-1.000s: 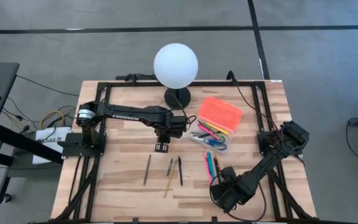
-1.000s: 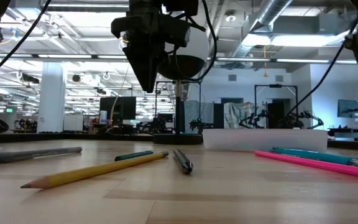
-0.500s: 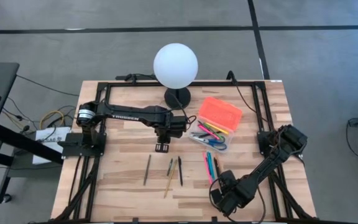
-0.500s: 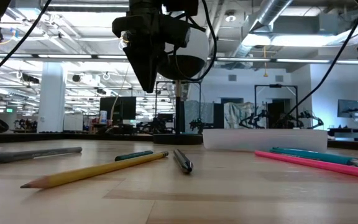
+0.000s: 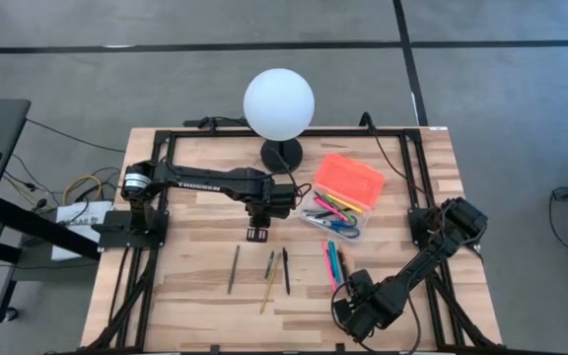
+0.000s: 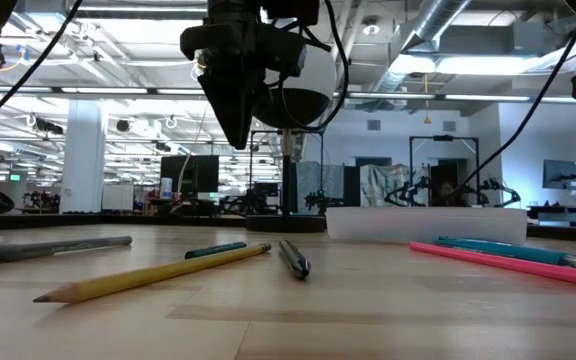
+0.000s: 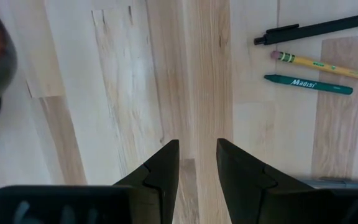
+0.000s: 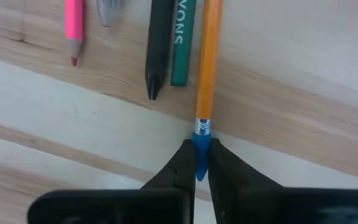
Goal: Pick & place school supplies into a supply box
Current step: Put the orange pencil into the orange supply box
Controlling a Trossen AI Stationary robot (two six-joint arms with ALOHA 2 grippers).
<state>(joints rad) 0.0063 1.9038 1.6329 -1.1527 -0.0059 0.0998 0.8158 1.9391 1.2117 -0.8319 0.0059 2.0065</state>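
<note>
An orange pencil [image 8: 207, 62] with a blue eraser lies on the table beside a black marker [image 8: 160, 43], a green pen [image 8: 184, 43] and a pink pencil [image 8: 73, 25]. My right gripper [image 8: 201, 155] is shut on it, near the table's near edge [image 5: 351, 288]. The supply box [image 5: 335, 215] stands open, its orange lid [image 5: 349, 177] behind it, with blue-handled scissors and pens inside. My left gripper [image 7: 197, 155] hangs open over bare wood at mid-table [image 5: 256, 234]. Below it lie a grey pen [image 5: 234, 268], a yellow pencil [image 5: 269, 286], a green pen and a black pen [image 5: 286, 271]. My right gripper pinches the orange pencil's blue eraser end [image 8: 201, 144], its near end, between the two fingers [image 8: 182, 168]. The fingers come from above, pointing down. The pencil lies flat on the wood, running away from the gripper toward the far side.
A white globe lamp [image 5: 279, 104] on a black foot stands at the table's far middle. Black frame rails [image 5: 166, 138] run along the table's edges. Bare wood lies between the two groups of pens and along the near left.
My right arm has settled slightly lower over the near ends of the coloured pens. The pens and the box lie as before.
</note>
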